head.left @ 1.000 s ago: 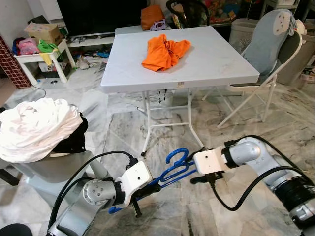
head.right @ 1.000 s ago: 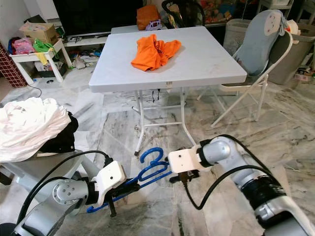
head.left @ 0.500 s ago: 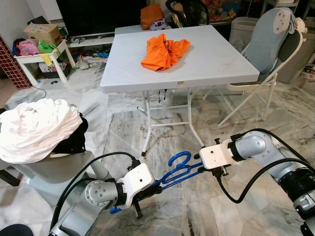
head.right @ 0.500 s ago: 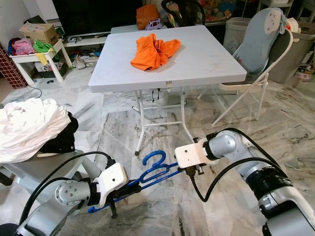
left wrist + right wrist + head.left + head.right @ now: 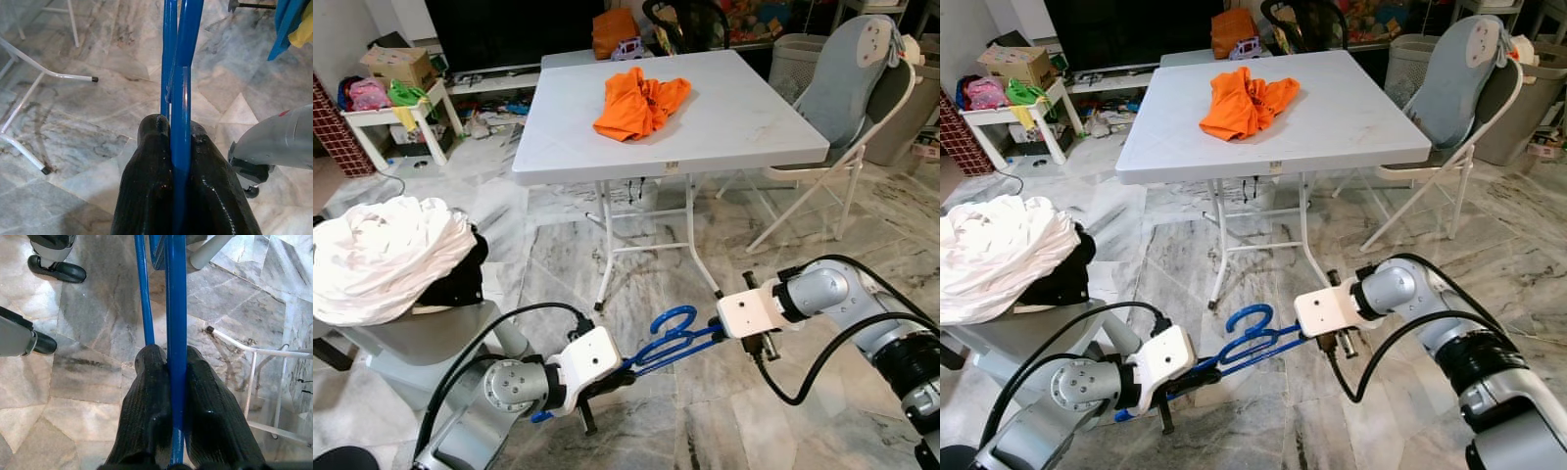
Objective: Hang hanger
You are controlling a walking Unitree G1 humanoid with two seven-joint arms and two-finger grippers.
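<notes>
Wrist views show left tool (image 5: pixel 178 142) and right tool (image 5: pixel 171 367) seemingly clamped tight on blue hanger (image 5: pixel 668 340).

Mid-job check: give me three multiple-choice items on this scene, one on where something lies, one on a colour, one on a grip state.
1. Where does the orange garment lie?
A. on the white table
B. on the floor
C. on the folding chair

2. What colour is the hanger?
A. red
B. blue
C. white

3. How is the hanger held?
A. left claw alone
B. right claw alone
C. both claws

Answers: 1 A, it rests on the tabletop; 2 B, its bars are blue; 3 C, each wrist view shows fingers shut on a bar.
</notes>
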